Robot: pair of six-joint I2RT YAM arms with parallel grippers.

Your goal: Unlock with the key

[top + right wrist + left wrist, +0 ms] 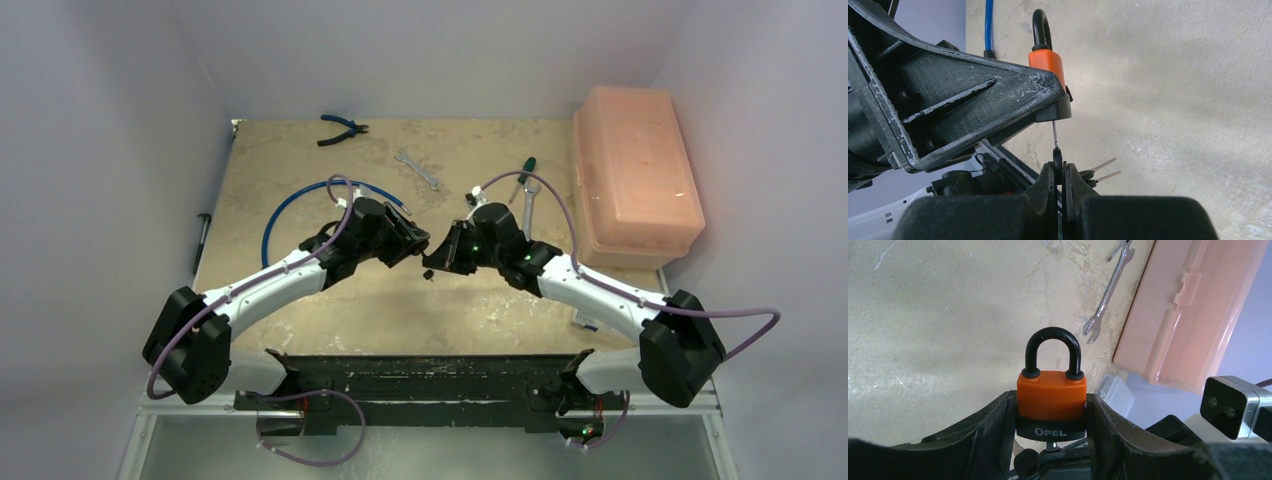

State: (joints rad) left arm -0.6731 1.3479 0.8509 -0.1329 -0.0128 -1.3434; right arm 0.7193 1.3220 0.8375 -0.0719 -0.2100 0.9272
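An orange padlock (1050,395) with a black shackle (1053,335) and a black base marked OPEL is clamped between my left gripper's fingers (998,425). Both shackle legs sit in the body. My left gripper (408,245) holds it above the table's middle. My right gripper (1060,170) is shut on the black head of a key (1054,137), whose thin blade runs up into the padlock's (1048,62) underside. Two spare keys (1103,170) stick out beside the right fingers. In the top view my right gripper (440,258) meets the left one tip to tip.
A pink plastic box (635,175) stands at the back right. A wrench (418,170), pliers (340,128), a green-handled screwdriver (525,172) and a blue cable (290,200) lie on the far table. A small clear box (1115,392) lies near the pink one.
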